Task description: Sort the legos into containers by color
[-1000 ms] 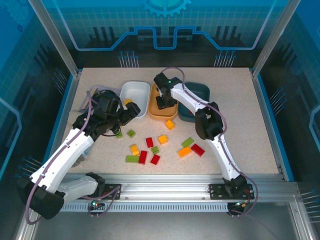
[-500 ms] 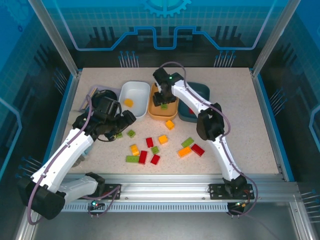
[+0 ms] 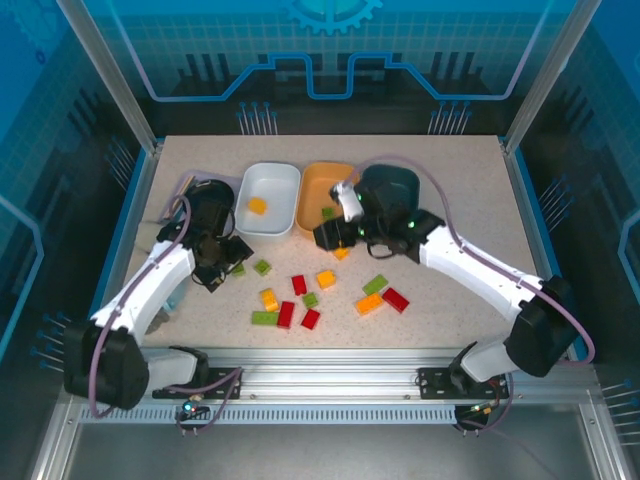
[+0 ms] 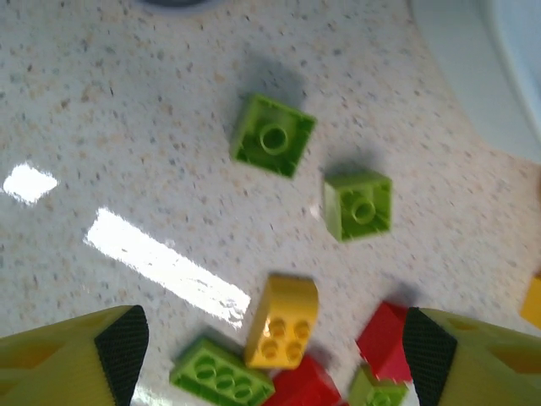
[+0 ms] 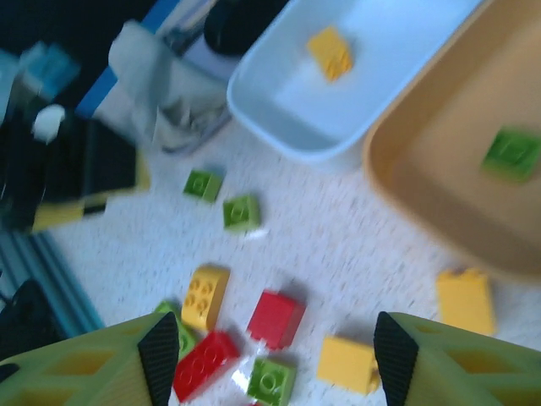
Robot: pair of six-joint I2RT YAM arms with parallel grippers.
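Two green bricks (image 4: 272, 135) are found on the surface (image 4: 93, 93) just ahead of the left jaws, which are spread wide and empty. They are nearer the left arm (image 3: 150, 290). The right jaws, parted and empty, are held over loose bricks (image 5: 275, 320) beside the orange tub (image 3: 312, 185).

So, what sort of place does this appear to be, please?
Probably a robotics lab test cell: an aluminium frame and blue panels enclose the table, and a left arm and right arm are bolted to its near rail.
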